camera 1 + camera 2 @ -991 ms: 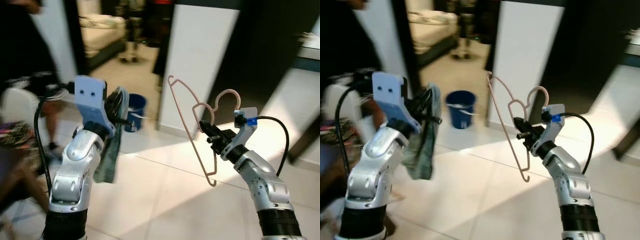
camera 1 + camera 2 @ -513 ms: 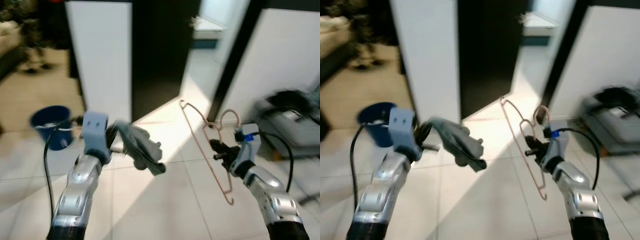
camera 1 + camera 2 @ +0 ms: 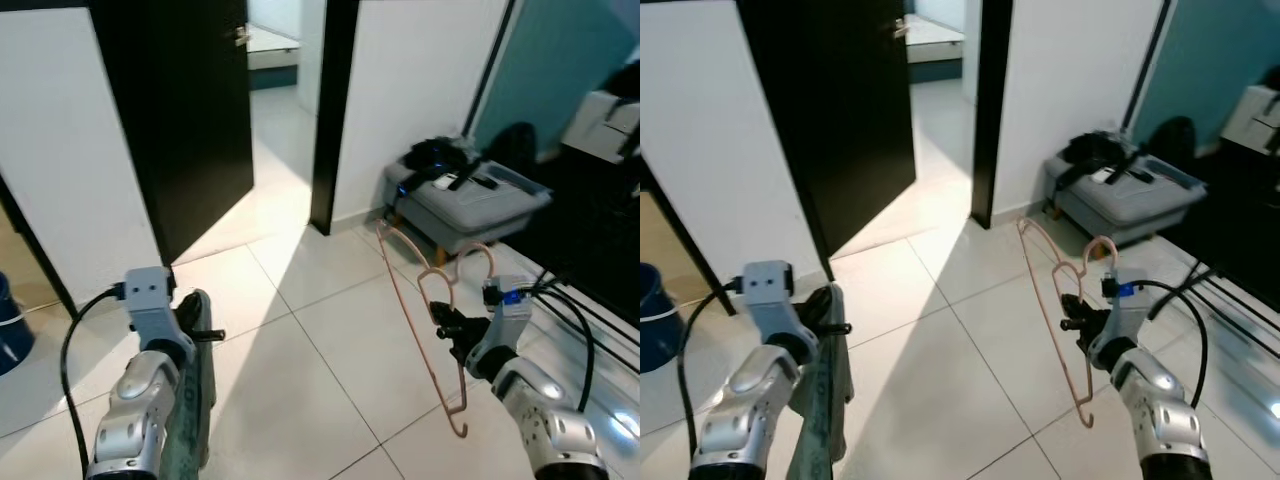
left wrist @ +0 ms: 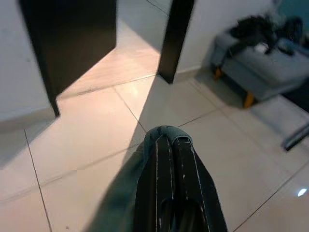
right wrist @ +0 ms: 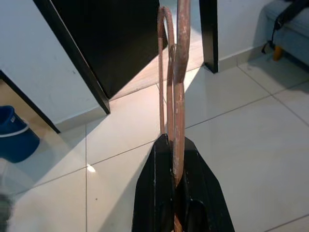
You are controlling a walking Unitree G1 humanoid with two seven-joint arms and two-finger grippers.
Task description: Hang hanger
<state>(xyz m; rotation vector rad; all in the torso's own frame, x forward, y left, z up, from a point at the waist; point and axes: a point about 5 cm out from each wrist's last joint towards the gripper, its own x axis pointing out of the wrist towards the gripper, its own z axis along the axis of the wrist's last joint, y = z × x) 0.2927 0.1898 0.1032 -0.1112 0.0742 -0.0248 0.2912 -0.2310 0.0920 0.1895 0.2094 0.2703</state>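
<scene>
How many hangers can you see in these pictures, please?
1. The pink hanger is held off the tiled floor by the right pincer, shut on it near its hook. More may be out of frame.

Silver arms, black cables, black jaws.

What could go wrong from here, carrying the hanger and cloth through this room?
The hanger is pinched only near its neck by the right gripper and hangs tilted, so it may swing or slip. The cloth in the left gripper dangles low and might catch the robot's legs. Black metal bars stand on the floor to the right, a possible snag.
</scene>
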